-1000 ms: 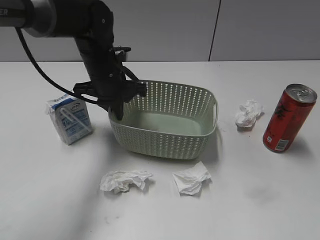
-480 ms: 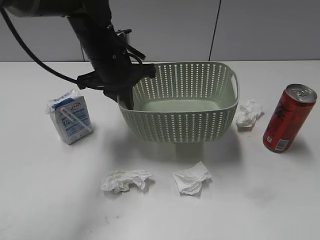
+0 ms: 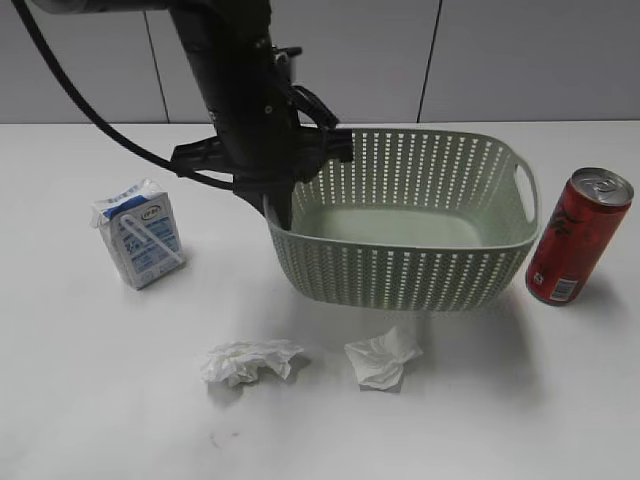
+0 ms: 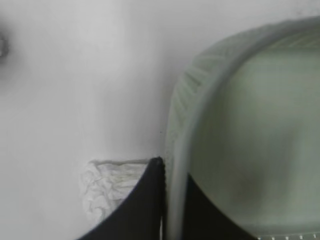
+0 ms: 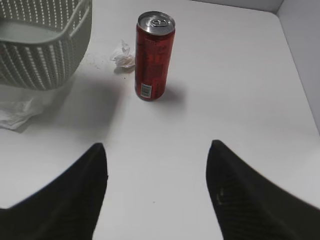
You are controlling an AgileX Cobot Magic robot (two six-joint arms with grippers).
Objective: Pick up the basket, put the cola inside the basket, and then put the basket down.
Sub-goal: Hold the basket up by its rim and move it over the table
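Left jaws pinching basket wall, right jaws spread wide, empty

Bright, even light, soft shadows — the left wrist view blurred.

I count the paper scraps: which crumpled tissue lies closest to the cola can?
The small crumpled tissue just left of the cola can, behind the basket; the others lie further forward.
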